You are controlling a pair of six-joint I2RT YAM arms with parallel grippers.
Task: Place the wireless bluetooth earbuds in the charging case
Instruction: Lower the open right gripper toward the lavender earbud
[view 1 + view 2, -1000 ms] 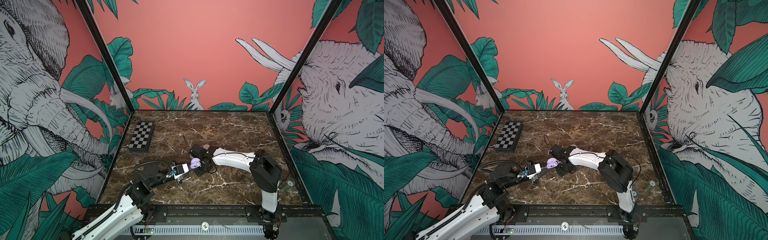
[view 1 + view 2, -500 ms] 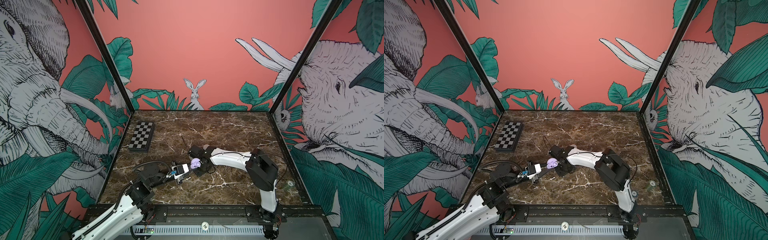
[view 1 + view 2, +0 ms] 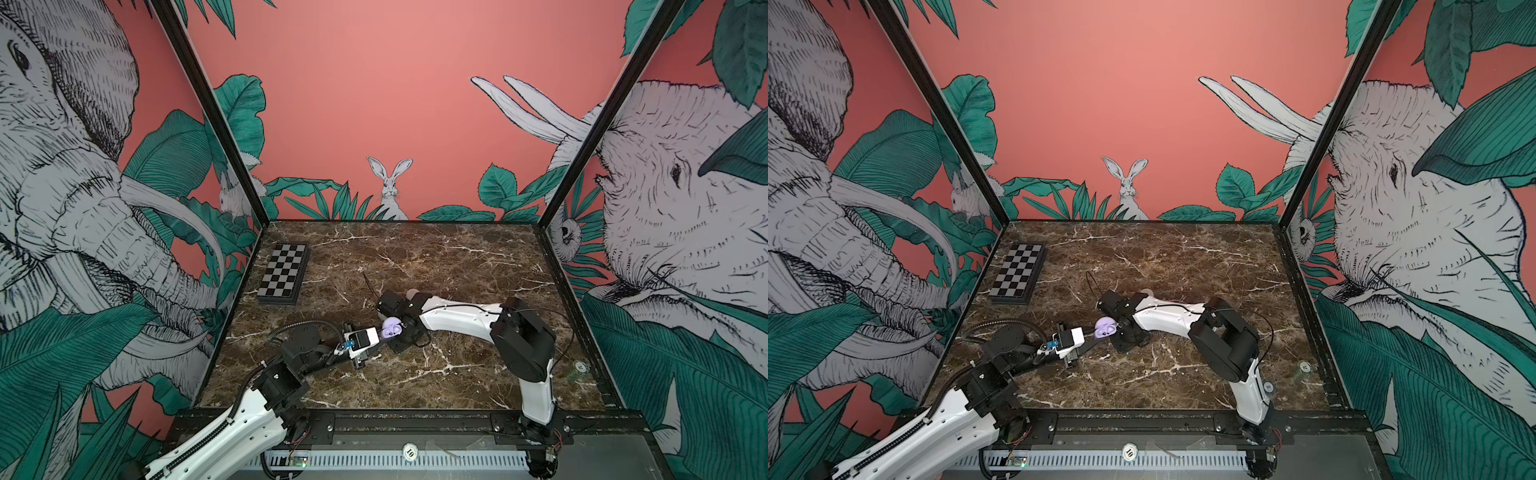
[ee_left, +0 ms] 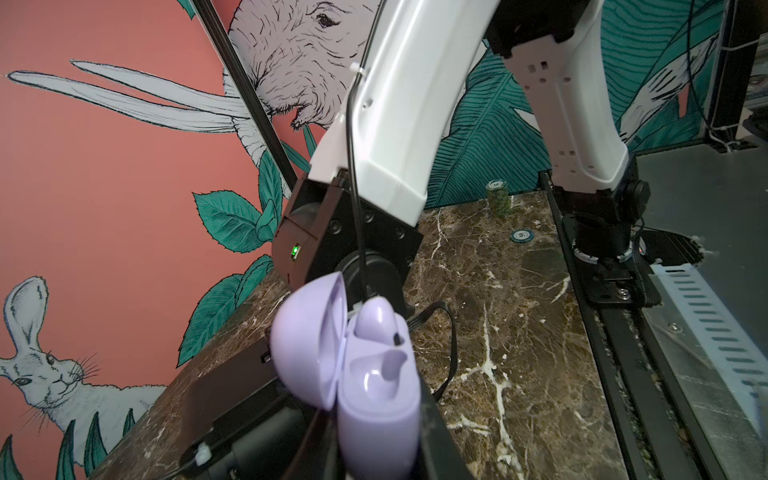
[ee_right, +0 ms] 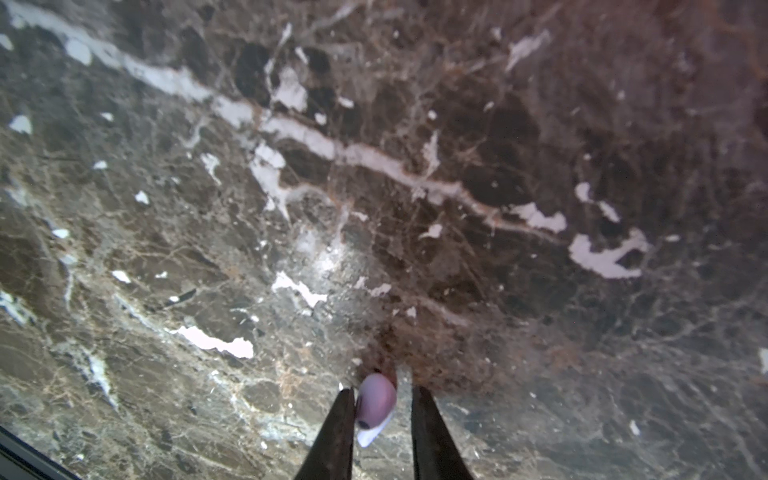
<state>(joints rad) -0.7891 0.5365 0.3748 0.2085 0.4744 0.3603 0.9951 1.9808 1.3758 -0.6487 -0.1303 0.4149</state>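
Observation:
My left gripper [image 4: 378,453] is shut on the lilac charging case [image 4: 376,395], held well above the marble with its lid [image 4: 305,345] swung open. A lilac earbud [image 4: 374,322] sits in one slot, and the slot beside it is empty. In both top views the case [image 3: 392,328] [image 3: 1104,328] hangs right next to the right wrist. My right gripper [image 5: 382,390] points down at the table. Another lilac earbud [image 5: 376,401] lies between its narrowed fingers, touching one finger [image 5: 343,428], with a gap to the other.
A folded chessboard [image 3: 284,274] [image 3: 1017,274] lies at the far left. A stack of green poker chips [image 4: 498,199] and a loose chip [image 4: 521,236] sit near the right arm's base. A pale round thing [image 3: 412,293] peeks out behind the right wrist.
The right arm's elbow has shifted a little to the left while its gripper stays low at the same spot. The left gripper with the case has not moved.

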